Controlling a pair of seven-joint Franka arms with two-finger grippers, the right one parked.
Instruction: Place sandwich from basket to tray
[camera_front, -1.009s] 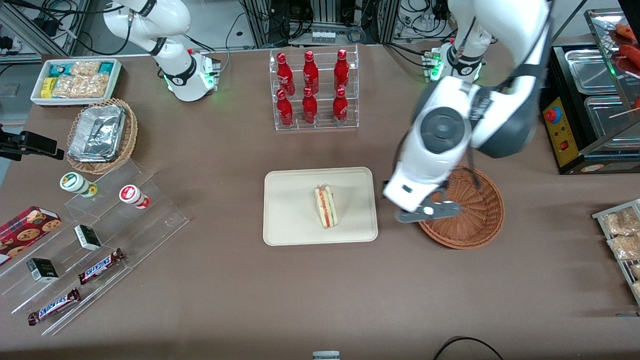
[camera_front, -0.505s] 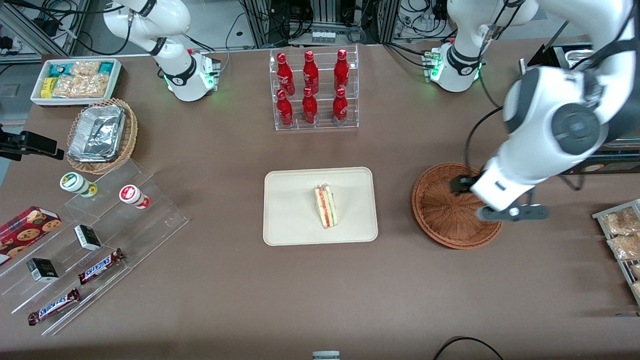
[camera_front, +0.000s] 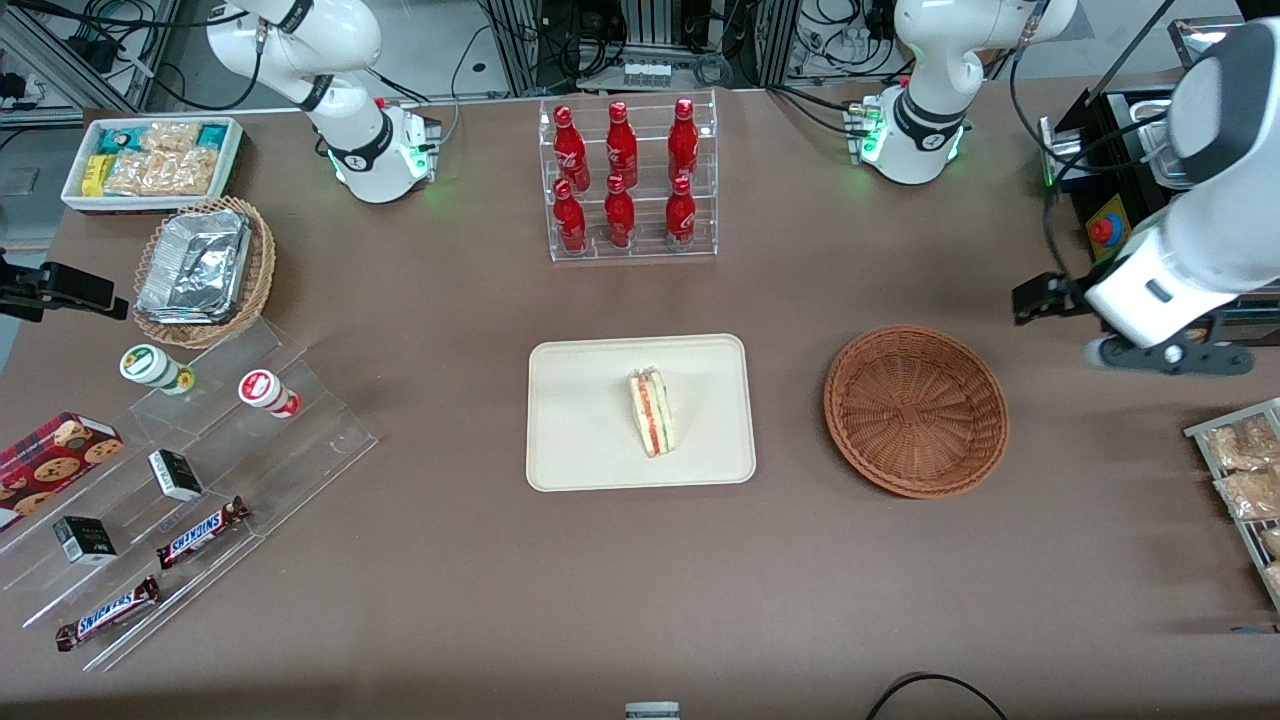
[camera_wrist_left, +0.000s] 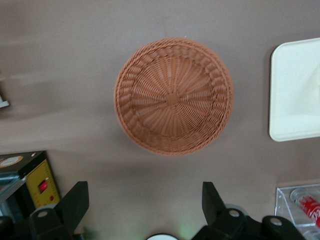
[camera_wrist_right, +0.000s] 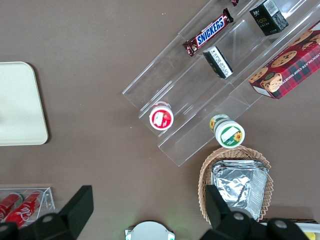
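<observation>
Sandwich (camera_front: 651, 413) lies on the tray (camera_front: 580, 440), filling edge up, clear of every rim (widest bare stretch toward the parked arm's end). Tray flat on the worktop (camera_front: 640, 580), bottle rack (camera_front: 628, 180) farther from the front camera than the tray. Basket (camera_front: 916, 410) sits beside the tray toward the working arm's end, apart from it, a bare worktop strip between them; nothing in the basket. Tool (camera_wrist_left: 145, 200) is raised past the basket toward the working arm's end, fingers (camera_wrist_left: 75, 200) spread wide, holding nothing.
</observation>
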